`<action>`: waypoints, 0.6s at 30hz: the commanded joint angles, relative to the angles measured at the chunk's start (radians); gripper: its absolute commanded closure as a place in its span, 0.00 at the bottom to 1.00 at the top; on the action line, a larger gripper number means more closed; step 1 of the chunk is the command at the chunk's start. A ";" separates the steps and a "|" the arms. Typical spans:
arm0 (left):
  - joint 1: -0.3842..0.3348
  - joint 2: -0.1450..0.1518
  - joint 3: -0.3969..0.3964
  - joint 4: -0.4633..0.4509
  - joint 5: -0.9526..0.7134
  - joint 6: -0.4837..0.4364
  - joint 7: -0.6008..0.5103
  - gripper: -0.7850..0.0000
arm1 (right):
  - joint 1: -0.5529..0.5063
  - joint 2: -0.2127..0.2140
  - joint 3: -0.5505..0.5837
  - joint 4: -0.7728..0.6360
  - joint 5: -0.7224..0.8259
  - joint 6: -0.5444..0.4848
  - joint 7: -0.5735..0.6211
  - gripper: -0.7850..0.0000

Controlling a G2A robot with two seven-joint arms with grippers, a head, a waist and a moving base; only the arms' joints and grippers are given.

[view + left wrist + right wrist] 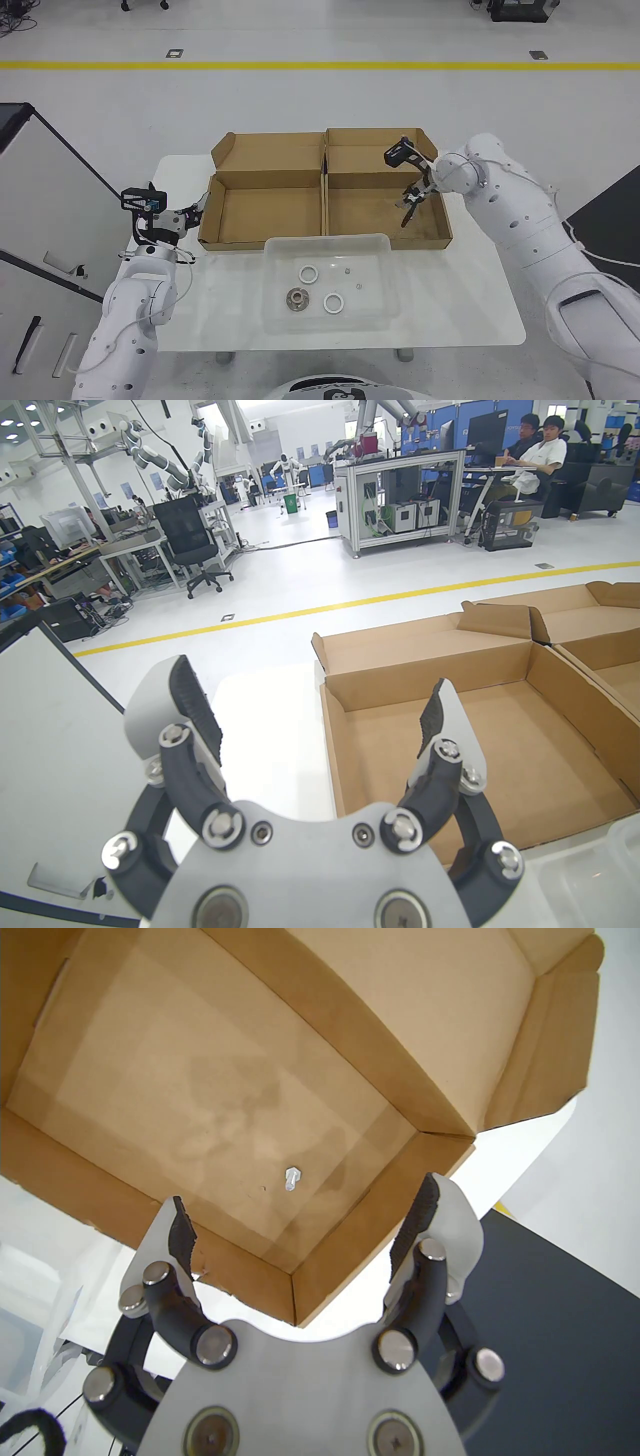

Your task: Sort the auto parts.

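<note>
R gripper fingers spread, empty, over right cardboard box. Small bolt lies on its floor, so drop looks done. L gripper spread too, beside left box. Next, prob.: pick from clear bin, white rings or hub; needs centred pinch.

A small silver bolt lies in the right box; two white rings and a metal hub in the tray.

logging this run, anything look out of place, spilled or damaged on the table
Nothing stands out. The left cardboard box and the right cardboard box sit square, side by side; a single bolt lies in the right one. Two white rings and a metal hub lie inside the clear bin, nothing spilled.
</note>
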 commanded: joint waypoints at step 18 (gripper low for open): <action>0.000 0.000 0.000 0.000 0.000 0.000 0.000 0.00 | -0.171 0.102 0.161 -0.499 0.251 -0.063 0.214 0.00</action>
